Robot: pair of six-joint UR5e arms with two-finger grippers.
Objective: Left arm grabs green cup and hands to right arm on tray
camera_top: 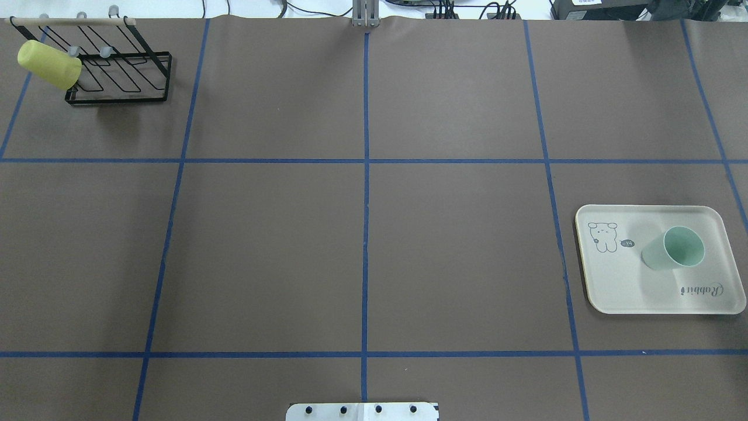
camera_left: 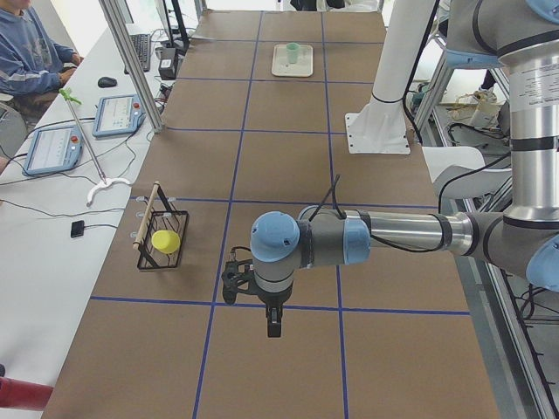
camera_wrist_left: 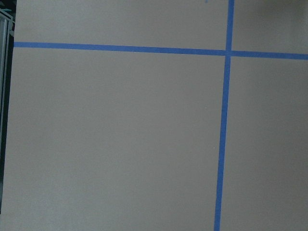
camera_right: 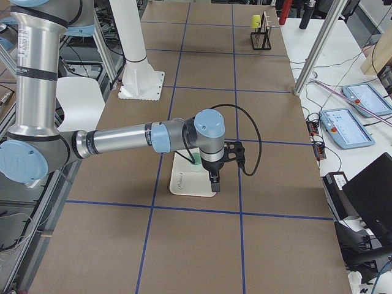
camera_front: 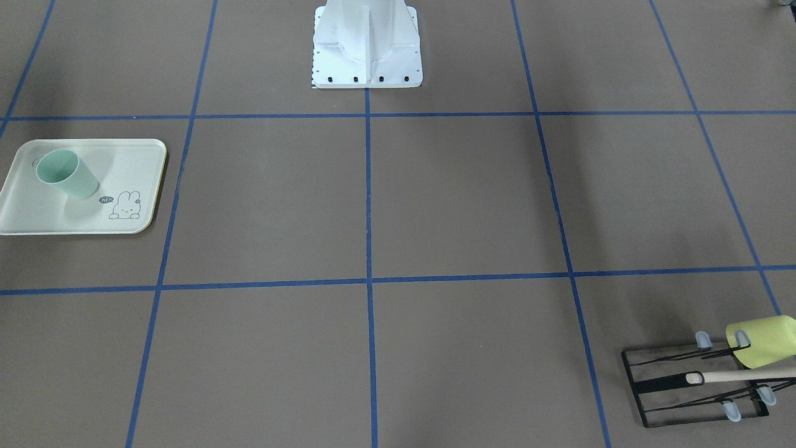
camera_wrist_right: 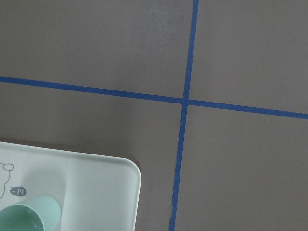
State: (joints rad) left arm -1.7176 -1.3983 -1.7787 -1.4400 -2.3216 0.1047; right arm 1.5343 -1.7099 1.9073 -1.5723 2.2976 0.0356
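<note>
The pale mint-green cup (camera_top: 672, 250) stands upright, mouth up, on the cream tray (camera_top: 619, 292) at the table's right side; both also show in the front view, cup (camera_front: 65, 175) on tray (camera_front: 37, 218). My right gripper (camera_right: 214, 182) hangs by the tray's far right corner, apart from the cup (camera_right: 193, 162). The right wrist view shows the tray corner (camera_wrist_right: 106, 187) and the cup's rim (camera_wrist_right: 33, 216). My left gripper (camera_left: 272, 325) hangs over bare table near a blue tape crossing, far from the cup (camera_left: 293, 50). Both grippers show only in side views, so I cannot tell if they are open or shut.
A black wire rack (camera_top: 117, 96) with a wooden bar stands at the far left corner, with a yellow-green cup (camera_top: 48, 63) on one of its prongs. The white robot base (camera_front: 367, 62) is at the table's near middle. Operators' tablets (camera_left: 122, 113) lie beyond the far edge.
</note>
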